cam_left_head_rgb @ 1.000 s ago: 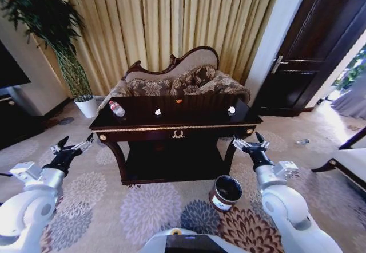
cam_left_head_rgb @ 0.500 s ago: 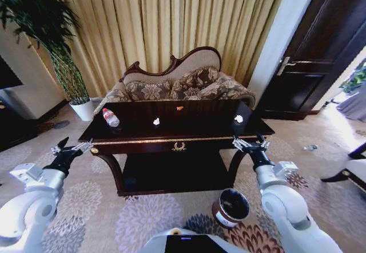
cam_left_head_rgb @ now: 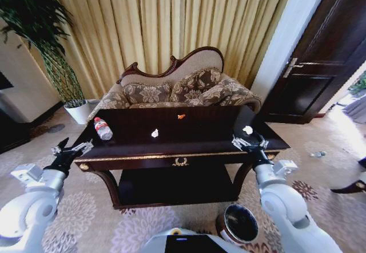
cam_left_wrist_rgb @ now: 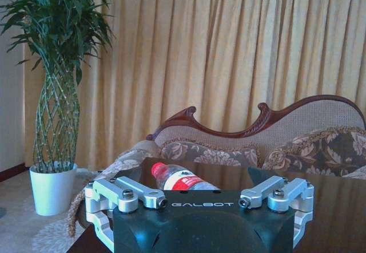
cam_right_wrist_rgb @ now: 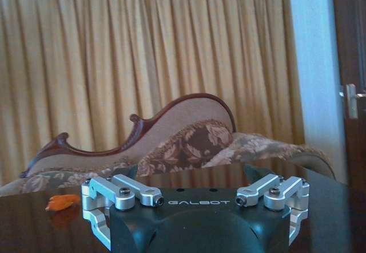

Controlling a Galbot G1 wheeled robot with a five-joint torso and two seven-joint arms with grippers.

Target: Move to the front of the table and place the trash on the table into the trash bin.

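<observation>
**Trash lies light and scattered on the table top**

Trash bin (cam_left_head_rgb: 239, 224) stands nearest, on the carpet right of centre. Both grippers, left (cam_left_head_rgb: 73, 150) and right (cam_left_head_rgb: 249, 143), hang spread wide and empty at the table (cam_left_head_rgb: 189, 160) front edge. Beyond them lie a slippery, probably light bottle (cam_left_head_rgb: 103, 128), best gripped across its body, soft white scraps (cam_left_head_rgb: 154, 133), (cam_left_head_rgb: 247, 130) and, farthest, an orange scrap (cam_left_head_rgb: 180, 116). Open room lies between them.

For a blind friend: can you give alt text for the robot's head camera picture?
A dark table holds a bottle, two white scraps and an orange scrap. Open left gripper and right gripper flank it; bin below.
</observation>
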